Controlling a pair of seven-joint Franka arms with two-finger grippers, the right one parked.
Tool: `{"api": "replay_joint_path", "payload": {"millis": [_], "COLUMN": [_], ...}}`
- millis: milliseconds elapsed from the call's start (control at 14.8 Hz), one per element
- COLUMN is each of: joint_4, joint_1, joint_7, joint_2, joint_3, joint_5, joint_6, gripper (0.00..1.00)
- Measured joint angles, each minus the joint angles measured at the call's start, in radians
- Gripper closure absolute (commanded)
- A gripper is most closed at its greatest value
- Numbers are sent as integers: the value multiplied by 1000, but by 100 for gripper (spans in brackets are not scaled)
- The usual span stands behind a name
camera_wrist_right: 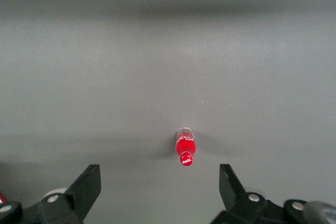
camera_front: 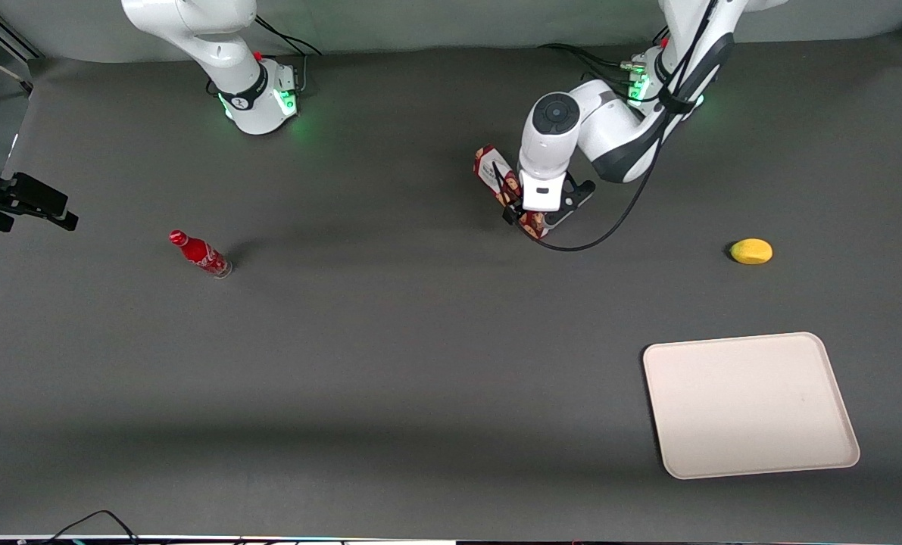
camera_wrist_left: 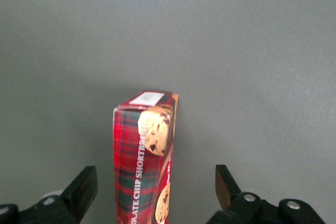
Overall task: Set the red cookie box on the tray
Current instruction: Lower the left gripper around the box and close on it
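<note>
The dark grey tabletop point(camera_front: 390, 363) carries everything and is bare over most of its spread. The biggest thing on it is the tray point(camera_front: 750, 405), cream-white, flat, with rounded corners and a low rim; it lies near the front camera, toward the working arm's end, and nothing rests on it.

The left arm reaches down over the middle of the tabletop, much farther from the front camera than the tray. Its pincer point(camera_front: 530, 216) hangs directly over the red cookie box point(camera_front: 496, 175), which lies on the tabletop, well apart from the tray. In the wrist view the pincer point(camera_wrist_left: 156, 187) is released: the two fingers point(camera_wrist_left: 84, 187) stand wide, one on each side of the red cookie box point(camera_wrist_left: 147, 156), and grey surface shows between each finger and the carton, so neither touches it. The box is a narrow tartan-red carton printed with chocolate-chip cookies and white lettering, with a white label on its end face.

A small red bottle point(camera_front: 199, 253) stands toward the parked arm's end of the tabletop, well apart from the box. A yellow lemon-like fruit point(camera_front: 751, 250) lies toward the working arm's end, farther from the front camera than the tray.
</note>
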Motion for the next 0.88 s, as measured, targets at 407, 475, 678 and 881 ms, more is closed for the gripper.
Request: {"api": "replay_joint_path", "payload": {"millis": [407, 475, 678, 881], "joint_4": [-9, -14, -25, -28], "joint_1": [-33, -36, -46, -56], "joint_7": [-52, -64, -119, -249], "joint_2": [13, 18, 35, 72], "joint_3": [0, -1, -1, 0], "joint_5": [103, 124, 206, 347], "joint_6": [0, 0, 0, -3], "gripper": [0, 0, 44, 100]}}
